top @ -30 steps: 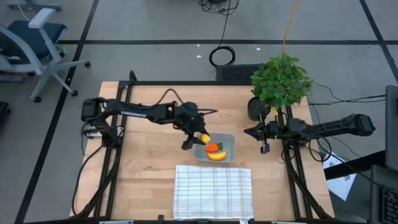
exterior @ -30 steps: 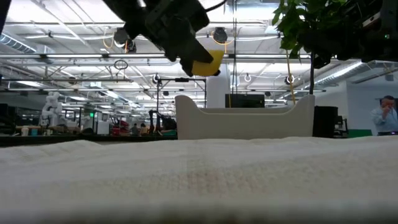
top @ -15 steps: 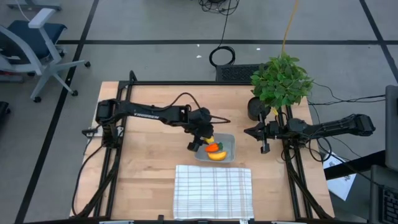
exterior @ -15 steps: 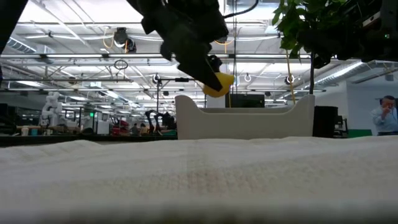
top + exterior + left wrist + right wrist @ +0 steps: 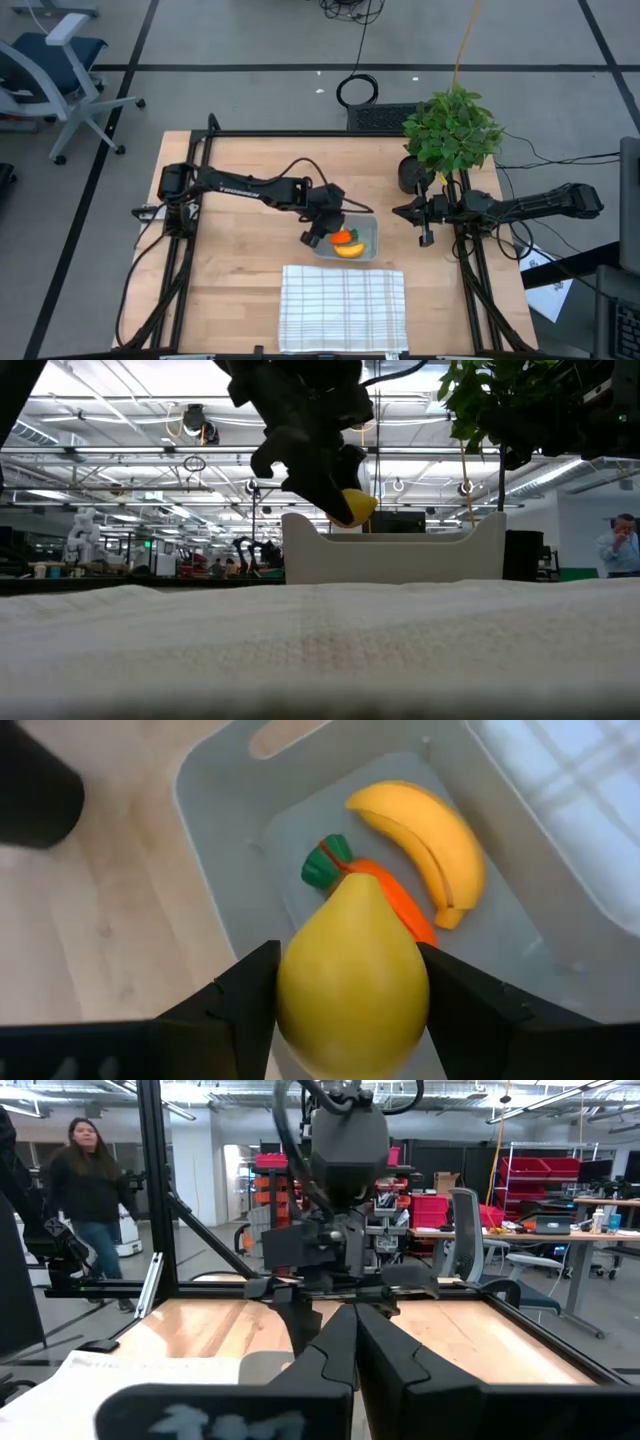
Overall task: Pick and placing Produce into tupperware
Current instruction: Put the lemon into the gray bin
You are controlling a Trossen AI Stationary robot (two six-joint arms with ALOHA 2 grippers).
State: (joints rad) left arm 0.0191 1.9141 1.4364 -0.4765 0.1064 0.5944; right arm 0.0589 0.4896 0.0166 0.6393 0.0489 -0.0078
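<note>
From the bench's (image 5: 230,260) left side we see the left arm reach out long and low across the wood, its wrist bent down so that the left pincer (image 5: 322,222) hangs over the left rim of the tupperware (image 5: 368,230). That pincer is clenched on the small rounded yellow fruit (image 5: 352,982), a finger (image 5: 225,1005) pressed against each flank of it; in the low view the fruit (image 5: 352,506) sits just above the container's near wall (image 5: 400,555), not yet down inside. Below the held fruit, on the floor of the tupperware (image 5: 215,840), lie the carrot (image 5: 385,890), its green top towards the rim, and beside it the curved banana (image 5: 425,835), the two touching or nearly so. From above we see the carrot (image 5: 343,237) and the banana (image 5: 348,250) lying close together in the container's middle. Just in front of the container, towards the bench's near edge, the white checked cloth (image 5: 343,307) is spread flat; in the low view it fills the foreground (image 5: 320,640). Farther right, the potted plant (image 5: 450,130) stands at the bench's back right corner. The right arm lies stretched in from the right edge, level and well apart from the container, with the right pincer (image 5: 420,212) just below the plant's pot, its fingers (image 5: 330,1355) closed together with nothing between them.
</note>
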